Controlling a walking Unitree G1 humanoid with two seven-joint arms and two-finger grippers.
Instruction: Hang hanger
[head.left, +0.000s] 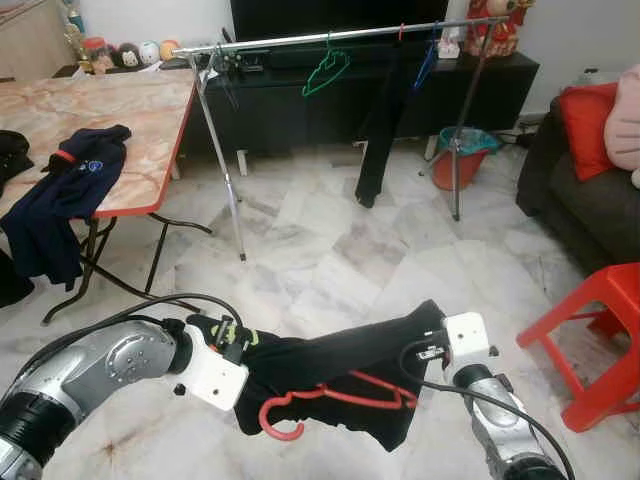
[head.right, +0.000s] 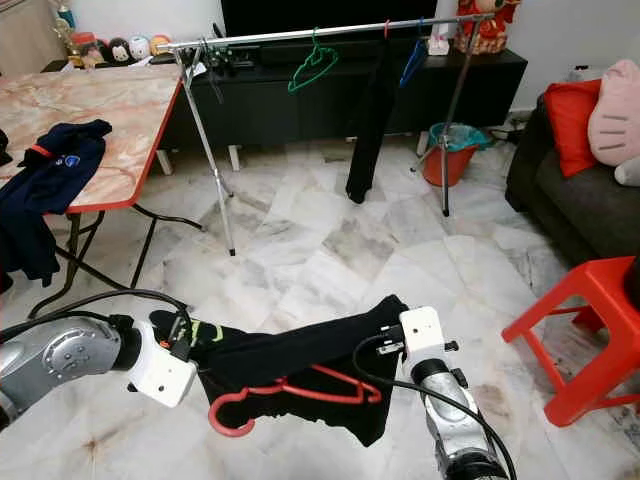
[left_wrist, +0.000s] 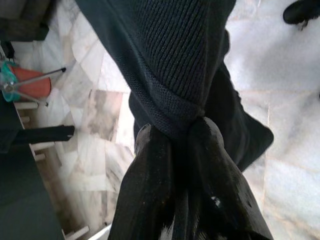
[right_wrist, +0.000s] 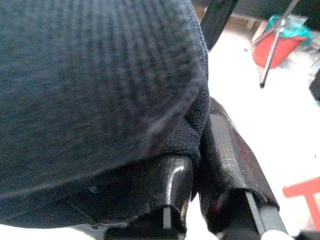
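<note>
Two grippers, left (head.left: 232, 345) and right (head.left: 428, 340), each pinch an end of the black garment (head.left: 330, 365) holding the red hanger (head.left: 335, 395) low above the floor; you lift level toward the rail (head.left: 330, 36).

The black garment (head.left: 340, 375) covers most of the red hanger (head.left: 330, 395), leaving just its hook and parts of two bars showing, and it swallows the fingertips of the right tool (right_wrist: 200, 145), so the pinch point there can't be made out. The left tool (left_wrist: 187, 125) has its tips buried in a knitted fold too. Over on the worktop (head.left: 140, 120), the far side runs off the picture's edge, and the dark blue garment (head.left: 65, 190) draped over it is cut off as well.
</note>
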